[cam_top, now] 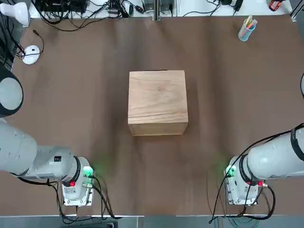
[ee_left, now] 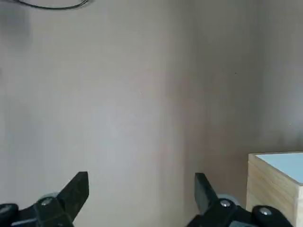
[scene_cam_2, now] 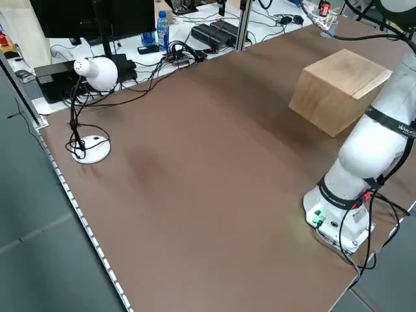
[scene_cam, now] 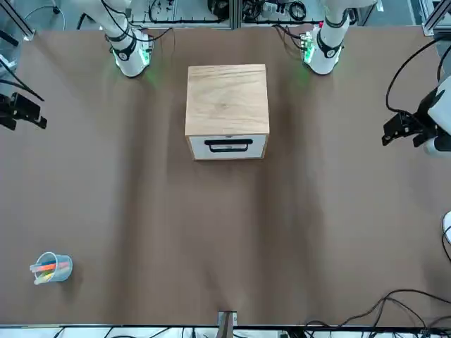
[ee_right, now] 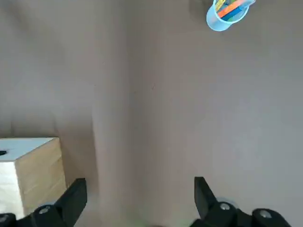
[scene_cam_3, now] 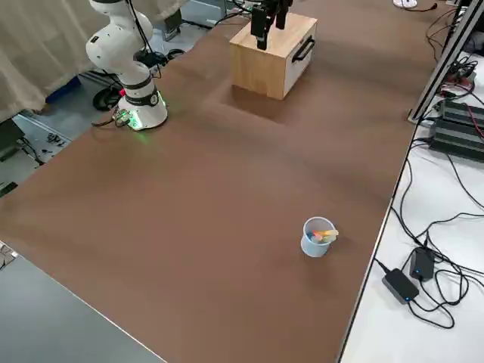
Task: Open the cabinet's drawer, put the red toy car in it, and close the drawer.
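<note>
Light wooden cube cabinet (scene_cam: 227,102) sits mid-table; its white drawer w/ black handle (scene_cam: 227,146) is flush shut, facing away from the robot. No red toy car shows in any view: could be inside the drawer, or simply out of shot; can't tell which. Left gripper (ee_left: 141,201) and right gripper (ee_right: 140,201) both hang high at the table's sides, fingers spread, holding nothing, likely parked clear of the cabinet. Pale blue cup of coloured pens (cam_top: 246,29) stands at 1 far corner.
</note>
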Action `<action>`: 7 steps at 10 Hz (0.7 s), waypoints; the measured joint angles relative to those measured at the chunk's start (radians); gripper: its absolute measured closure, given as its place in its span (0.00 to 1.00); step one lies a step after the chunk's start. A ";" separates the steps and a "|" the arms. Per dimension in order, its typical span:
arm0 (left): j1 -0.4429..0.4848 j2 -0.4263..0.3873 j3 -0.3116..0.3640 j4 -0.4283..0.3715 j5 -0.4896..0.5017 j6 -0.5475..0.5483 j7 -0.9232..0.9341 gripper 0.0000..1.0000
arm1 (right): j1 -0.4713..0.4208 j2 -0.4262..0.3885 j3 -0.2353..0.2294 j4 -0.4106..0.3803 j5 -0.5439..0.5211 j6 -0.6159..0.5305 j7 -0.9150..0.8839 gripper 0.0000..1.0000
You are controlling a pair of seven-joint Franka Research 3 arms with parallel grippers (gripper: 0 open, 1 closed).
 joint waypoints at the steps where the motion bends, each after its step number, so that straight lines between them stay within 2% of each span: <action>1: 0.000 0.000 0.000 0.000 0.000 0.002 0.000 0.01 | 0.000 0.000 0.002 -0.001 -0.024 0.000 0.000 0.00; 7: 0.013 0.000 0.002 0.000 0.000 0.018 0.000 0.01 | 0.005 -0.001 0.006 -0.060 -0.049 0.045 0.000 0.00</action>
